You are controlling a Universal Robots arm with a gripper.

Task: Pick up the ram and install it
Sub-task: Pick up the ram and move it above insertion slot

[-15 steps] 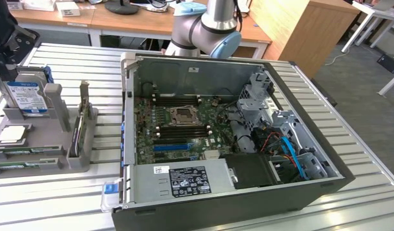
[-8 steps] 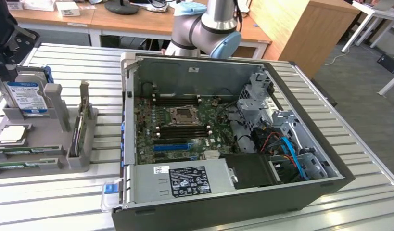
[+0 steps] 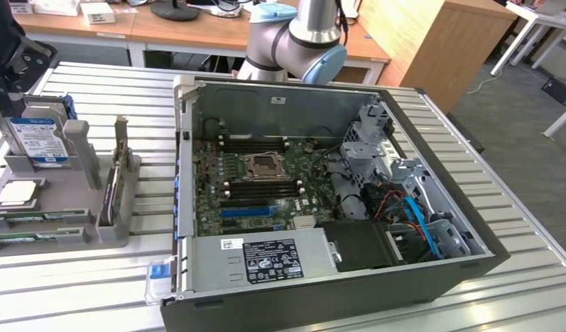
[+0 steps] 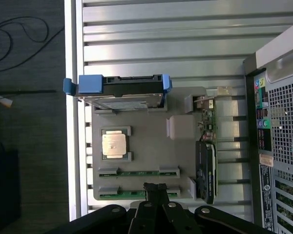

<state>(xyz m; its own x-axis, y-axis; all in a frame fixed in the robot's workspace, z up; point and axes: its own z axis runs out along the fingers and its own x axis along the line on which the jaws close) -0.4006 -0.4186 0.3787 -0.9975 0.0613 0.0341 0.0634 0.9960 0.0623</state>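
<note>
- Well, the print is mostly too small to read: the hard drive (image 3: 34, 138) (image 4: 119, 95) in its blue caddy wears a white-and-blue label, and the power supply (image 3: 260, 259) carries a black label with white lettering beside a small white sticker.
- The ram (image 3: 25, 238) (image 4: 132, 193) stands on its long edge in a grey holder (image 3: 75, 181) (image 4: 151, 156), at nine o'clock from the open computer case (image 3: 356, 297) in the exterior view.
- A second stick (image 3: 29, 221) (image 4: 139, 172) lies parallel just beside it, between it and a bare processor (image 3: 15, 194) (image 4: 113, 145).
- In the wrist view the gripper (image 4: 155, 187) hangs over the ram's mid-length, its jaws pressed together with nothing between them; whether they touch the stick I cannot tell.
- A graphics card (image 3: 117, 187) (image 4: 207, 170) stands on edge at the holder's case-side end.
- The ram sits well apart from the motherboard (image 3: 264, 180) inside the case.
- Everything rests on a slatted silver metal table (image 3: 504, 207) (image 4: 161, 29).
- The arm (image 3: 296, 41), grey with a blue cap, rises at twelve o'clock behind the case.
- Beyond it stand wooden desks (image 3: 172, 31) and a wooden cabinet (image 3: 421, 34) on grey flooring.
</note>
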